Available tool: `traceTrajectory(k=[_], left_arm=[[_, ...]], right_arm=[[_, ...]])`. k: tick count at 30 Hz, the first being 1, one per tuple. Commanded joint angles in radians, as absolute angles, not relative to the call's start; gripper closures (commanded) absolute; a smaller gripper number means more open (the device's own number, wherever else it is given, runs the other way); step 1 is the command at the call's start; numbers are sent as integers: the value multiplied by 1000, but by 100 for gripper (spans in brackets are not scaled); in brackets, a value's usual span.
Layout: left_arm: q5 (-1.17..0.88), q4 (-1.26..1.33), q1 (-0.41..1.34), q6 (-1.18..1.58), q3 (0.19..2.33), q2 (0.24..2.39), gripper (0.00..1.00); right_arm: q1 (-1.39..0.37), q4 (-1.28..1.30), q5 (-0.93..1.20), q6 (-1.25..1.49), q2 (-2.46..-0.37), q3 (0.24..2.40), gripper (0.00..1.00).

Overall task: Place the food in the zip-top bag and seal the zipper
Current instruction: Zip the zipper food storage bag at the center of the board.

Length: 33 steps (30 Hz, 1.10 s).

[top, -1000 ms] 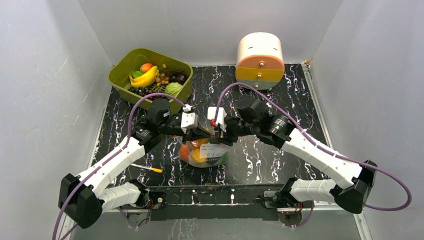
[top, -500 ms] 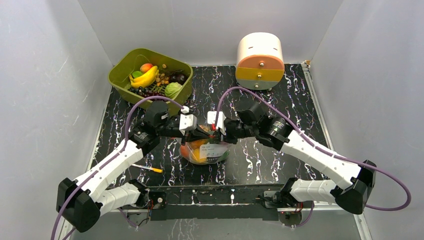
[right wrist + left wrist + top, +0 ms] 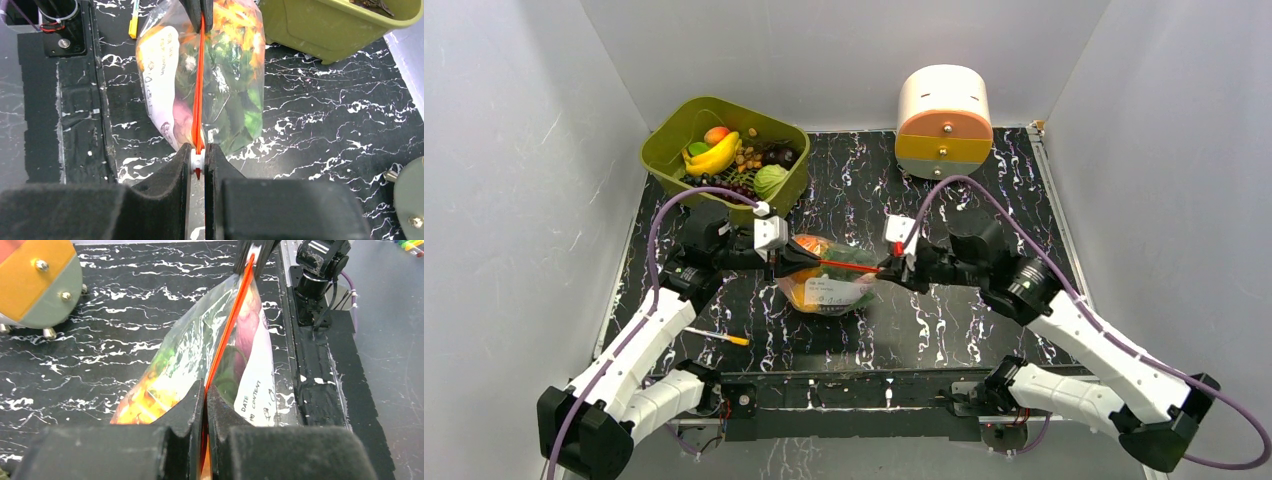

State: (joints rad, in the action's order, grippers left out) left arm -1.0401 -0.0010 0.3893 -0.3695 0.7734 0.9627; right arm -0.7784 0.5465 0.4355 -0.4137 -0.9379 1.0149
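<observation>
Mid-frame, the left gripper point(image 3: 786, 258) and right gripper point(image 3: 892, 268) each clamp one end of the taut zipper point(image 3: 839, 265), so any outward pull could slip a grip or tear the zip-top bag point(image 3: 829, 292).

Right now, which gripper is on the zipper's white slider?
The right gripper: the white slider is clamped in it, on the red zipper. The left gripper pinches bare strip at the bag's other end.

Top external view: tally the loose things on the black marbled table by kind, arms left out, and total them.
Clear plastic zip-top bag of toy food: 1
Olive-green plastic bin of toy fruit: 1
Round cream-and-orange drawer box: 1
Thin white pen with orange tip: 1
Total: 4
</observation>
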Motion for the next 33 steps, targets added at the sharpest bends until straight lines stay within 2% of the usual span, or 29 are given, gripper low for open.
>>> traceTrajectory(k=[1, 9, 20, 29, 33], left_arm=[[-989, -3, 330, -357, 744, 944, 100], [-978, -100, 330, -410, 799, 955, 100], [-906, -130, 330, -410, 787, 958, 100], [-925, -100, 330, -384, 777, 971, 100], [-937, -67, 330, -345, 783, 983, 100]], right_arm=[[-754, 677, 403, -349, -845, 997, 100], [-751, 727, 315, -358, -890, 1075, 100], [-751, 853, 230, -245, -811, 1128, 100], [-751, 786, 193, -84, -776, 1089, 100], [-750, 599, 190, 112, -751, 953, 100]])
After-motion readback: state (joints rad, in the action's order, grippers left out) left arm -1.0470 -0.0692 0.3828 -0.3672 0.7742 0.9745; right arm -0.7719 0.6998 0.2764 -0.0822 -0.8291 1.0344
